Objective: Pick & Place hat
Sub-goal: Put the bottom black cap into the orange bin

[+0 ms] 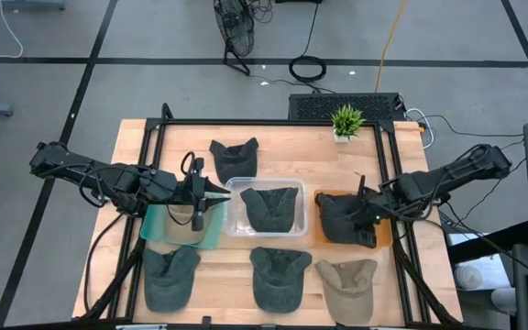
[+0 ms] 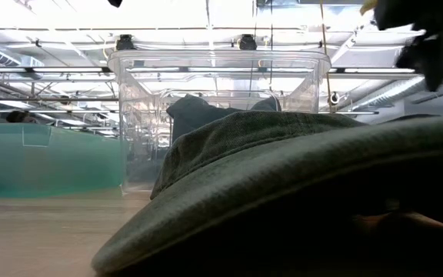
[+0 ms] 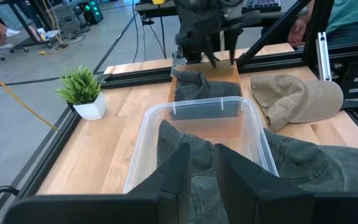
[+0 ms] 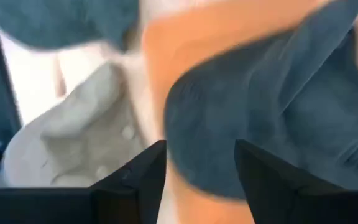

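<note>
Over the orange tray (image 1: 323,198) at the table's right side, the right gripper (image 4: 201,177) hung with its fingers apart, holding nothing, just above a dark hat (image 1: 345,218) lying in that tray. Beside it stood a clear bin (image 1: 236,218) with another hat. At the green tray (image 1: 154,227), the left gripper (image 1: 211,194) waited, fingers nearly together and empty.

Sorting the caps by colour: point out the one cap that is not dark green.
It is the tan fabric cap at the table's front right corner, lying bare on the wood. Every other cap is dark green.
</note>
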Motion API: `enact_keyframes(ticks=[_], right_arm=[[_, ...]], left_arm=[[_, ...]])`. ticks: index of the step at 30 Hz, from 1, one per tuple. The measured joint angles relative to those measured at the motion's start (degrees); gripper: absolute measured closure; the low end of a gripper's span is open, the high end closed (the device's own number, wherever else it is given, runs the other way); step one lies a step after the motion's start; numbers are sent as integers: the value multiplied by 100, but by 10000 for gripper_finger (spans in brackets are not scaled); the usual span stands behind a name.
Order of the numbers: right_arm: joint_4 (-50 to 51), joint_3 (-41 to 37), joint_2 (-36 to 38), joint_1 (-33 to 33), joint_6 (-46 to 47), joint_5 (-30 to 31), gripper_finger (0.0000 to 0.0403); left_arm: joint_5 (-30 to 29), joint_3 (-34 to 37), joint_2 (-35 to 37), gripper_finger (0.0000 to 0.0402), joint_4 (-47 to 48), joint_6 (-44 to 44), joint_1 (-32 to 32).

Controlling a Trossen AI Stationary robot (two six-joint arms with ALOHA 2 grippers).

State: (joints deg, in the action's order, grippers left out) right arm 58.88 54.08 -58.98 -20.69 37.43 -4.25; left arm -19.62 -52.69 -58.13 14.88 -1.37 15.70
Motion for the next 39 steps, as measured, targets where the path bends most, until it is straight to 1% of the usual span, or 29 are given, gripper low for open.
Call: enact_keyframes(ticks=[3,6,10,13,19,21,28,35,39], right_arm=[[-28,-13,-94,-346,88,36,250],[-192,-127,-223,-547,92,377,272],[-481,-512,-357,-601,92,735,295],[-958,-1007,-374,-594,140,728,306],[-2586,-2162,-332,-590,229,702,316],[-2655,-2293,-320,-583,243,498,317],[-2316,-2018,205,-590,154,468,324],[-823,-1058,644,-592,-6,1193,328],[-898,-764,760,-590,-16,1310,328]], left_arm=[[0,0,0,321,1,2,0],[0,0,0,321,1,4,2],[0,0,2,321,1,7,2],[0,0,0,321,0,12,0],[0,0,0,321,1,-9,2],[0,0,0,321,-1,-14,1],[0,0,1,321,-77,-56,0],[0,0,0,321,-94,-87,0],[2,0,1,321,-75,-90,0]])
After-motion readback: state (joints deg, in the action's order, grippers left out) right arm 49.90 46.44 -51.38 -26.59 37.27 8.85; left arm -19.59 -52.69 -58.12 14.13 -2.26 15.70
